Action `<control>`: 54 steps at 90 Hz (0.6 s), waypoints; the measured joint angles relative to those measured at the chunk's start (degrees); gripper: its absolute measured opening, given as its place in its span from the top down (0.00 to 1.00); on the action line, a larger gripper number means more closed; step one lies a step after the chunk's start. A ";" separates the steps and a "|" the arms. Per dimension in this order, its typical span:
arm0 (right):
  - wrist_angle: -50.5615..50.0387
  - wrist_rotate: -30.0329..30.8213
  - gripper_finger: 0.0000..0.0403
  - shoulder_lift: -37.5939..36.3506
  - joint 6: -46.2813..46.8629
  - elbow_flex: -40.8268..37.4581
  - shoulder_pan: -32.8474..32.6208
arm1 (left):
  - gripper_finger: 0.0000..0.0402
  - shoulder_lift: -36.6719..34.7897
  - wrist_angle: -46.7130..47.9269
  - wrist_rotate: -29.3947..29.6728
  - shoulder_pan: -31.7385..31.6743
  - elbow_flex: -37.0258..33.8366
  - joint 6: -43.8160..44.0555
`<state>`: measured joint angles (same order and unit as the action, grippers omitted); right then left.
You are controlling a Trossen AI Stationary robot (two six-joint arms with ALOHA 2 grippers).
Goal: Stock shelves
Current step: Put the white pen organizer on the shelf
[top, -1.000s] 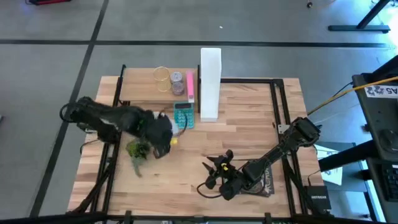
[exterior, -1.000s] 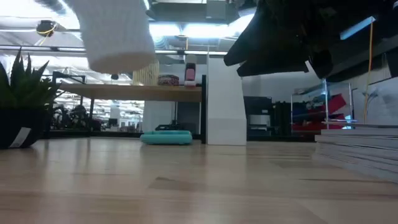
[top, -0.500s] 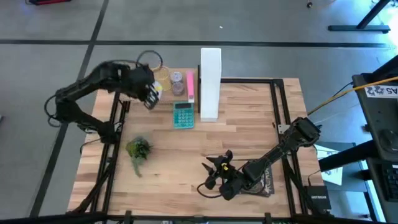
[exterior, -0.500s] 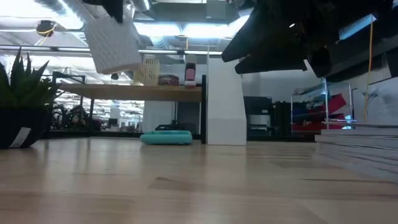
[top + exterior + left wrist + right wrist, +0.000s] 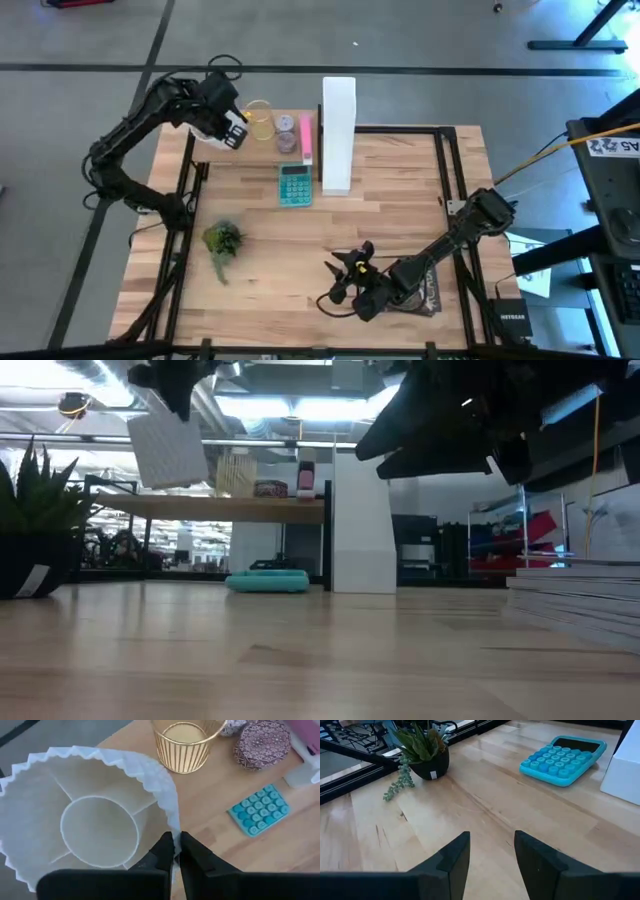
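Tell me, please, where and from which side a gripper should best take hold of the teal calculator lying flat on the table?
The flat teal calculator lies face-up, its long axis running away from the robot. Probably best: come straight down from above and pinch across its two long side edges near the middle. The white file box stands close on one side, so keep the fingers narrow there.

Left of the white file box [image 5: 338, 132], the shelf [image 5: 225, 150] top is crowded by a gold cup [image 5: 260, 122], purple jar [image 5: 285, 132] and pink bottle [image 5: 306, 140], leaving bare plank only at its far-left end.
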<state>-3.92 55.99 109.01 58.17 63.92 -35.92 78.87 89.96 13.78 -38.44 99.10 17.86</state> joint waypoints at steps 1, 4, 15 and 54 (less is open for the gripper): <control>-0.01 -0.06 0.66 0.00 0.00 0.00 0.02 | 1.00 0.01 0.02 0.03 -0.25 -0.19 -0.11; 0.00 -0.19 0.66 0.00 0.00 0.00 0.00 | 1.00 0.03 0.03 0.18 -1.13 -0.88 -0.41; 0.61 -0.55 0.66 -0.01 0.00 0.00 -0.02 | 1.00 0.16 -0.01 0.31 -4.40 -4.32 -1.54; 0.87 -0.24 0.66 0.00 0.00 0.00 0.33 | 0.99 0.01 -0.35 0.89 -6.75 -6.53 -4.94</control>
<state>-3.05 55.75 109.01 58.17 63.92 -35.59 78.87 89.61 14.67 -45.19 92.58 12.92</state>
